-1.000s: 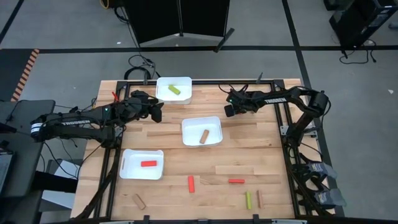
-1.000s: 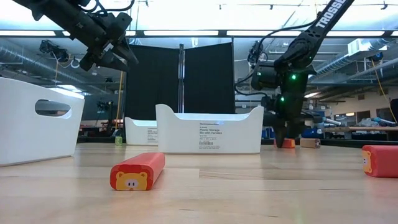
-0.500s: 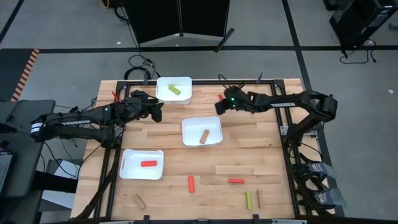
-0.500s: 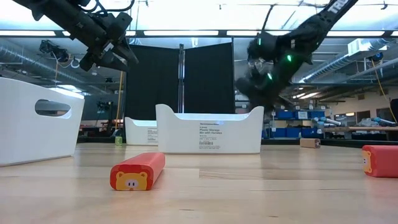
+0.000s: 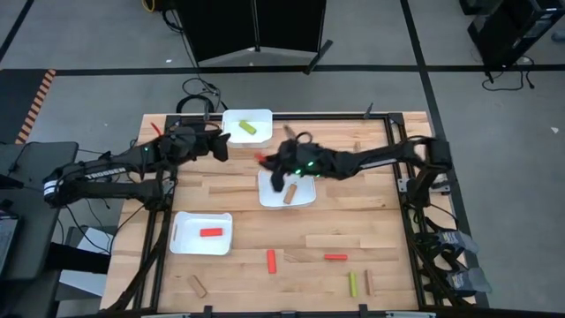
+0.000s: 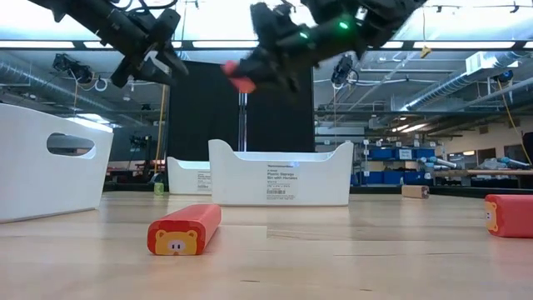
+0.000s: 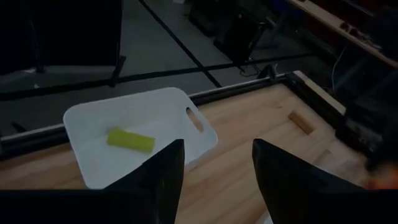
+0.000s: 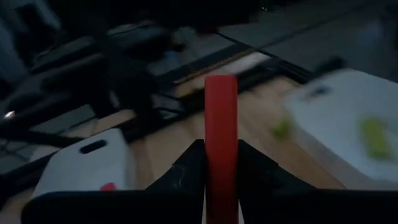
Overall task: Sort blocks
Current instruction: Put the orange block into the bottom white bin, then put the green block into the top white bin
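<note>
The right gripper (image 5: 267,162) hangs over the middle tray's (image 5: 304,171) rim, fingers clamped on a red block (image 5: 262,157), well above the table. The left gripper (image 5: 226,147), fingers apart, crowds the gap beside the far tray (image 5: 231,131). Bare wood lies between the near tray (image 5: 187,241) and the scattered blocks (image 5: 272,261).

We see two thin black arms. The left arm (image 5: 106,170) has white letters. The right arm (image 5: 371,161) has tiny green lights.
</note>
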